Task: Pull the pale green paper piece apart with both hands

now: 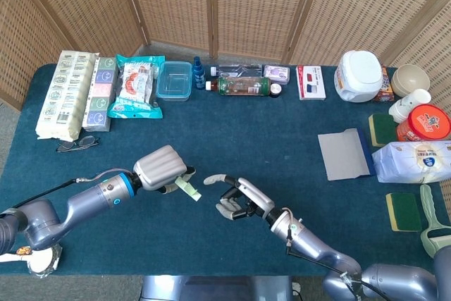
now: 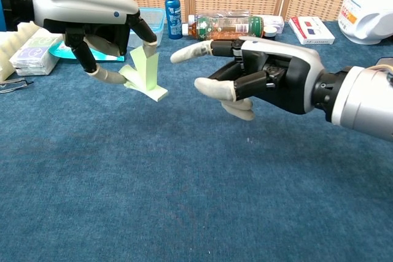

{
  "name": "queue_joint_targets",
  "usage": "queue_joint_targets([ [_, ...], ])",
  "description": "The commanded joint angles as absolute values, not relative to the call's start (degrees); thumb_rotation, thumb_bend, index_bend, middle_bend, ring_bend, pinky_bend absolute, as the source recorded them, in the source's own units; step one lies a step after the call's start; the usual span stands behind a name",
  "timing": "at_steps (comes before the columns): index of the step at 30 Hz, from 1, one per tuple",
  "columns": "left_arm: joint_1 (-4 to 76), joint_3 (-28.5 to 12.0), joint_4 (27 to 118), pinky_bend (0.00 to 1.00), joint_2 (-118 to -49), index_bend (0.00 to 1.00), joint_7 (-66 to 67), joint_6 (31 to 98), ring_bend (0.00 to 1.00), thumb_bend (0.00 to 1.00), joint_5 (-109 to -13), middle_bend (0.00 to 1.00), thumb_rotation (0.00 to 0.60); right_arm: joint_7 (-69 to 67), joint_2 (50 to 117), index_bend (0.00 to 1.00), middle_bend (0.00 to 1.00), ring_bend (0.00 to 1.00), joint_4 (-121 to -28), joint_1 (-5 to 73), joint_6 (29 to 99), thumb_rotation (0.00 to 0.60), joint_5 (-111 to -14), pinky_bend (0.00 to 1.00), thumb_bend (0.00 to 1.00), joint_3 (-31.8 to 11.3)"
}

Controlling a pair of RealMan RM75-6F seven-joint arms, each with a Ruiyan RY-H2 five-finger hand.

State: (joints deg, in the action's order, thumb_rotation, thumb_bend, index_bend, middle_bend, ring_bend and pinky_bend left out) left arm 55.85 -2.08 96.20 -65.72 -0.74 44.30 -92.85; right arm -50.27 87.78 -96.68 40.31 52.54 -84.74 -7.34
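The pale green paper piece [image 2: 146,77] is a folded strip hanging well above the blue tablecloth; it also shows as a small strip, the paper piece [image 1: 187,187], in the head view. My left hand [image 2: 86,10] pinches it from above and from the left side. My right hand [image 2: 261,78] hovers just right of the paper with its fingers spread and one stretched toward the strip, a small gap away and holding nothing. In the head view the left hand [image 1: 161,168] and right hand [image 1: 236,199] face each other near the table's front middle.
Along the back edge stand tissue packs [image 1: 67,93], a snack bag [image 1: 135,86], a plastic box [image 1: 175,79], a blue spray bottle [image 2: 174,1] and a lying bottle [image 2: 224,27]. At the right lie a grey sheet [image 1: 344,154], sponges [image 1: 403,211], tubs and a wipes pack [image 1: 416,161].
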Motion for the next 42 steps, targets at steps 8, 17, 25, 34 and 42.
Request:
queue_joint_targets([
  [8,56.1,-2.5,95.9,1.0,-66.3,0.73,-0.2,44.1,1.0,0.47,-91.9,1.0,0.6,-49.6,88.1,0.25,0.91,0.88,-97.0,40.7,52.2,0.6,-84.6,0.84,0.47,-7.2],
  [17,56.1,-2.6,95.7,1.0,-66.7,0.72,0.2,43.9,1.0,0.47,-91.2,1.0,0.6,-49.3,87.9,0.28,0.91,0.88,-97.4,40.6,52.6,0.6,-84.9,0.84,0.47,-6.8],
  [25,56.1,-2.3,95.9,1.0,-66.4,0.72,-0.2,44.0,1.0,0.47,-91.6,1.0,0.6,-49.2,88.0,0.26,0.91,0.88,-97.3,40.7,52.5,0.6,-84.7,0.84,0.47,-6.9],
  [34,56.0,-1.6,96.6,1.0,-66.1,0.72,-0.5,44.3,1.0,0.47,-92.7,1.0,0.6,-49.6,88.1,0.22,0.91,0.88,-96.3,41.4,51.5,0.6,-83.8,0.84,0.47,-7.6],
  [42,56.4,-2.0,96.2,1.0,-66.9,0.72,0.2,43.8,1.0,0.47,-92.2,1.0,0.6,-48.8,88.5,0.2,0.9,0.88,-96.7,42.3,50.6,0.6,-83.7,0.84,0.47,-8.0],
])
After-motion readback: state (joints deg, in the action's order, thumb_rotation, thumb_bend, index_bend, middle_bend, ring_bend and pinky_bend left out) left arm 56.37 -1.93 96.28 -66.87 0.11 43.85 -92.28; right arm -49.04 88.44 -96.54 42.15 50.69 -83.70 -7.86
